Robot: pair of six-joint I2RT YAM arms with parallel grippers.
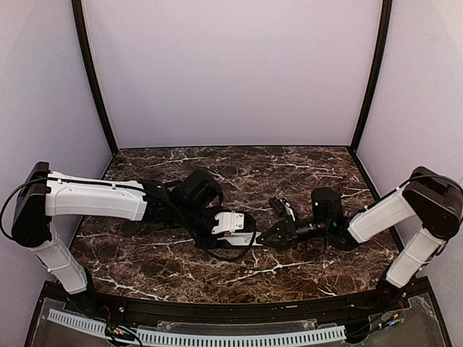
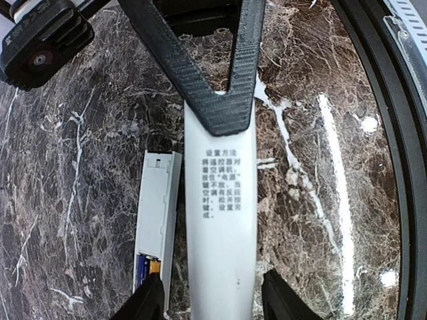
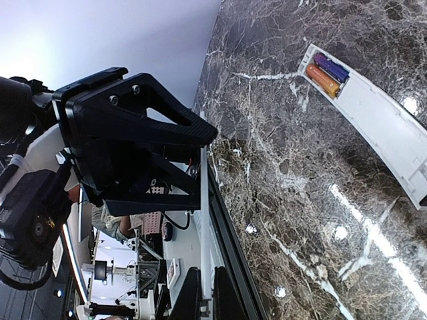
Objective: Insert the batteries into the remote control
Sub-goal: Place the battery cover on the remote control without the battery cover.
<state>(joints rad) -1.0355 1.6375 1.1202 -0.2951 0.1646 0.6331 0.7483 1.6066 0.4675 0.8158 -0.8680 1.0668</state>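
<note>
The remote control [image 3: 373,113] lies open on the marble with its battery recess up. The red-orange battery [image 3: 323,79] and the blue-purple battery [image 3: 331,67] sit side by side in it. It also shows in the left wrist view [image 2: 157,207], with both batteries [image 2: 148,267] by my left finger. A wider white panel with printed text [image 2: 220,220] is held up off the table. My right gripper [image 3: 209,293] is shut on the panel's far end [image 2: 223,110]. My left gripper [image 2: 215,303] is open and straddles the panel's near end. In the top view the left gripper [image 1: 249,233] and right gripper [image 1: 269,235] meet mid-table.
The table's black front rim [image 2: 393,133] runs close to the right of the panel. A white perforated strip [image 1: 217,337] lies beyond the front edge. Purple walls enclose the back and sides.
</note>
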